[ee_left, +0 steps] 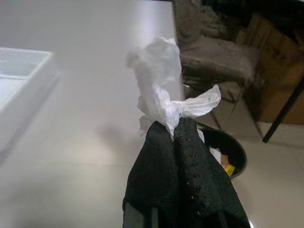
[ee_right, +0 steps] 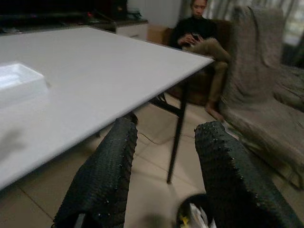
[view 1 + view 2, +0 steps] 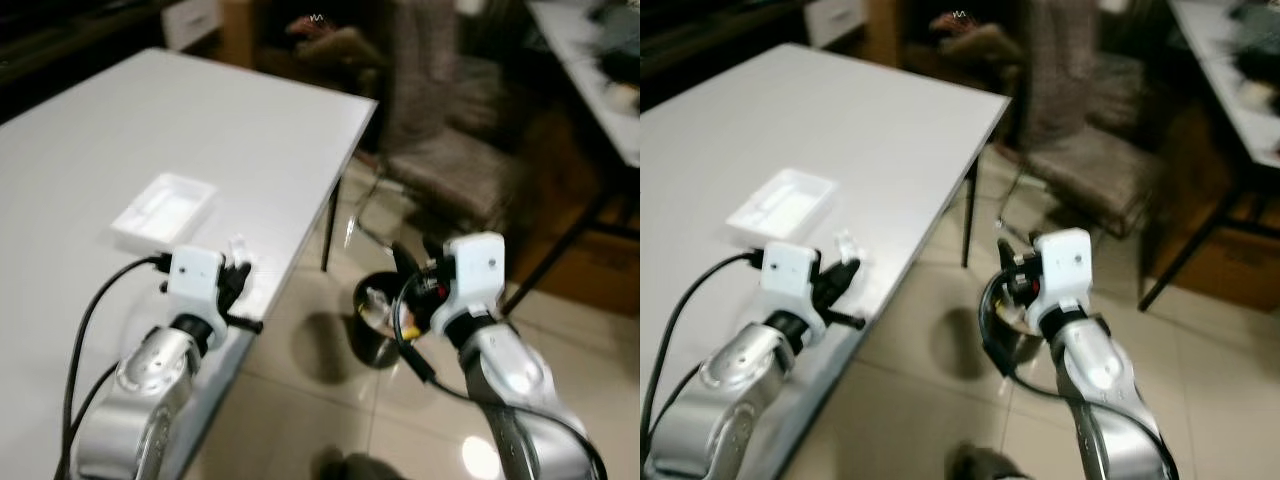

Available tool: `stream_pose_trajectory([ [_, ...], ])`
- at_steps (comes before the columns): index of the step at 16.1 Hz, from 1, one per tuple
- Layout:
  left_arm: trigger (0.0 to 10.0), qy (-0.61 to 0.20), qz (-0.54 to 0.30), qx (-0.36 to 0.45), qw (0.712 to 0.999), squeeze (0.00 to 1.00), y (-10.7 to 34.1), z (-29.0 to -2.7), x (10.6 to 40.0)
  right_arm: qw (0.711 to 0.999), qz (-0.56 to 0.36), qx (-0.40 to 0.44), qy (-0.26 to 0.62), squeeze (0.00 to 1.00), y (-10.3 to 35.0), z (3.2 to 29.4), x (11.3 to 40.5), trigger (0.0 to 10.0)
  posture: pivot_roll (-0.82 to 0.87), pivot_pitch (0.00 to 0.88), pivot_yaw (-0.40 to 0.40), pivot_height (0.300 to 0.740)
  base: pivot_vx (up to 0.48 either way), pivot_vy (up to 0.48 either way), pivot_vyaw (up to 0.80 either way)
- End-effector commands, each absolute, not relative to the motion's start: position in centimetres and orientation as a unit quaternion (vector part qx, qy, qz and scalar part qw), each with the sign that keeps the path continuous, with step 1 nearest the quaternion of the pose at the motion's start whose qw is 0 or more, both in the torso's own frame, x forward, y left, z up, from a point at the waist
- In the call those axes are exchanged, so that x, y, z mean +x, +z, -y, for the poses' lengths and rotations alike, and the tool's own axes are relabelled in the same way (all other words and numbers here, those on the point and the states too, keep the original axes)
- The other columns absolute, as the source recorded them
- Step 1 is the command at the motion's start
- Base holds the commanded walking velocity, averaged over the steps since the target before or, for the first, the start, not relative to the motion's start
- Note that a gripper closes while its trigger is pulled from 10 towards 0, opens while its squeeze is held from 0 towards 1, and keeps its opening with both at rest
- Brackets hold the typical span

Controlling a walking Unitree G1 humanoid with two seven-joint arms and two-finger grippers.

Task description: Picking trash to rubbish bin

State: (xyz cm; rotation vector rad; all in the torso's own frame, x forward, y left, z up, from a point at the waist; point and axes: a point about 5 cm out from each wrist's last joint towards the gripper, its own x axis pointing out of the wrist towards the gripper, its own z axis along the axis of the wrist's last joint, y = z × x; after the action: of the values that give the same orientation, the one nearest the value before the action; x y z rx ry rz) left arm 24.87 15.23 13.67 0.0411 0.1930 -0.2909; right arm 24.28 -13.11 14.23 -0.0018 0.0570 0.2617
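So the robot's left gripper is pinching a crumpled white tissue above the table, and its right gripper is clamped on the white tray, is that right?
Not quite. The left gripper does pinch the crumpled white tissue above the table, but the right gripper holds nothing: the right wrist view shows its fingers apart and empty, over the floor near the bin. The white tray lies untouched on the table.

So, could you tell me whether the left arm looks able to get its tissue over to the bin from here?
Probably yes: the left gripper holds the crumpled tissue above the table edge, and the black bin stands open on the floor beside it.
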Motion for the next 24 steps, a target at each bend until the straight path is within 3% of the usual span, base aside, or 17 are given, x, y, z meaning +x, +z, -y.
stream_pose_trajectory([
  [1, 10.0, -0.14, -0.099, 0.026, 0.985, 0.0, 13.8, -15.2, 24.7, 0.991, -0.032, -0.004, 0.133, 0.0, 14.3, 12.8, 24.4, 10.0, -0.04, 0.1, -0.03, 0.74, 0.0, 0.0, -0.8],
  [5, 10.0, -0.158, -0.078, 0.09, 0.98, 0.0, 14.6, -14.6, 24.8, 0.991, -0.038, -0.003, 0.128, 0.0, 14.1, 13.0, 24.0, 10.0, -0.04, 0.115, -0.02, 0.74, 0.0, 0.0, -0.8],
  [10, 10.0, -0.147, -0.056, 0.098, 0.983, 0.0, 14.9, -14.6, 24.9, 0.991, -0.044, -0.002, 0.124, 0.0, 14.1, 13.2, 24.1, 10.0, -0.05, 0.123, -0.017, 0.74, 0.0, 0.0, -0.77],
  [14, 10.0, -0.149, -0.034, 0.11, 0.982, 0.0, 15.0, -14.7, 24.8, 0.989, -0.064, -0.013, 0.134, 0.0, 13.4, 13.0, 23.8, 10.0, -0.05, 0.119, -0.021, 0.74, 0.0, 0.0, 0.0],
  [24, 10.0, -0.158, -0.03, 0.106, 0.981, 0.0, 14.8, -14.4, 25.0, 0.988, -0.076, 0.005, 0.134, 0.0, 12.9, 13.0, 23.8, 10.0, -0.05, 0.103, -0.015, 0.74, 0.316, 0.0, 0.0],
])
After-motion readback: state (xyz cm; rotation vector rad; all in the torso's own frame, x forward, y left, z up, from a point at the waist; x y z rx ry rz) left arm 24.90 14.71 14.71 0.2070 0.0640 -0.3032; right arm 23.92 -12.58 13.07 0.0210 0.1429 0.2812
